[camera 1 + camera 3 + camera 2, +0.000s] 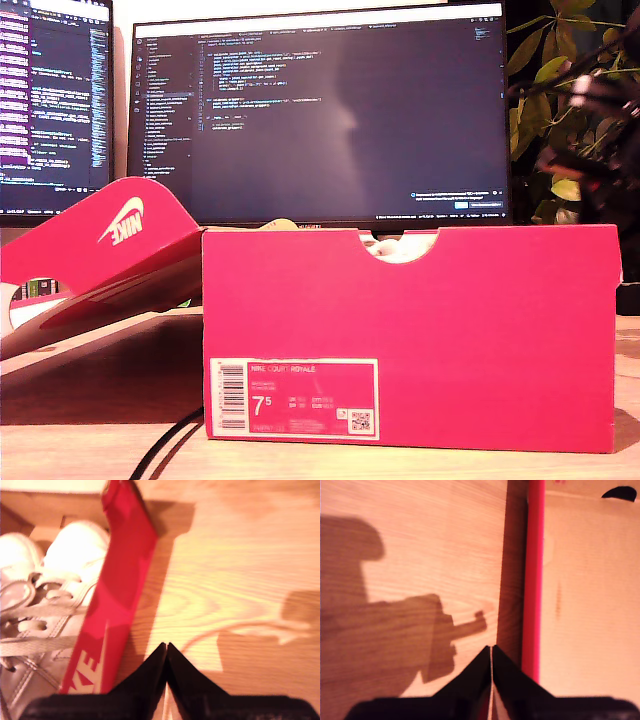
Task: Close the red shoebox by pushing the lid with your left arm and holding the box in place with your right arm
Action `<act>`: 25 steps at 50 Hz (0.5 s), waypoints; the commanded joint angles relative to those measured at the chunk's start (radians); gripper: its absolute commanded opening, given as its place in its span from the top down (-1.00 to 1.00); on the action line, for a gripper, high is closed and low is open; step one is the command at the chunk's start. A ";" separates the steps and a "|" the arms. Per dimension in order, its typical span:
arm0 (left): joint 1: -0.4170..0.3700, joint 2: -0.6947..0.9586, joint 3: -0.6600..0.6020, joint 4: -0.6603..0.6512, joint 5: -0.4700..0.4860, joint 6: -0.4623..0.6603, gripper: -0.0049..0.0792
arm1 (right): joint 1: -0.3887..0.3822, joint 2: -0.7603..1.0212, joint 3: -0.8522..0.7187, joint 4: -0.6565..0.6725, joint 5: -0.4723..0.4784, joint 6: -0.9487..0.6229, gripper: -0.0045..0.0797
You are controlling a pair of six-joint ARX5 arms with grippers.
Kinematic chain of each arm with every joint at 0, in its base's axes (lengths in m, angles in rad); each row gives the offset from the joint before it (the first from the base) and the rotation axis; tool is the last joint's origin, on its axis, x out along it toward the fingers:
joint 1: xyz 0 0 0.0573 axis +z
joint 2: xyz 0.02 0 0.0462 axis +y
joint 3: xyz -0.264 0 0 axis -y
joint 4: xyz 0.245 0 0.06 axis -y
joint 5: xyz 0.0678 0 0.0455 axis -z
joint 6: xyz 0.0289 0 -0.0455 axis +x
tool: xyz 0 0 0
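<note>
My first pincer [491,650] just beside lid [535,580].

Red shoebox [410,330], white shoes [45,595], pale wood-grain table [420,555].
The lid [110,250] is red with a white logo; the box label [293,398] is white and red; both grippers [491,652] [166,650] are black.

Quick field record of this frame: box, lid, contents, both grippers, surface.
box: red shoebox, upright on the table, label end facing the exterior view
lid: red lid open, hanging out toward the exterior view's left
contents: white shoes with laces inside the box
first gripper: my first gripper shut, empty, over the table beside a red edge
second gripper: my second gripper shut, empty, beside the box wall
surface: wooden table
background: monitors, plant
</note>
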 commanded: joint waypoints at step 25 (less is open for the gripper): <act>-0.007 0.066 0.002 -0.047 0.030 0.020 0.93 | 0.113 0.083 0.019 0.034 -0.003 0.001 0.92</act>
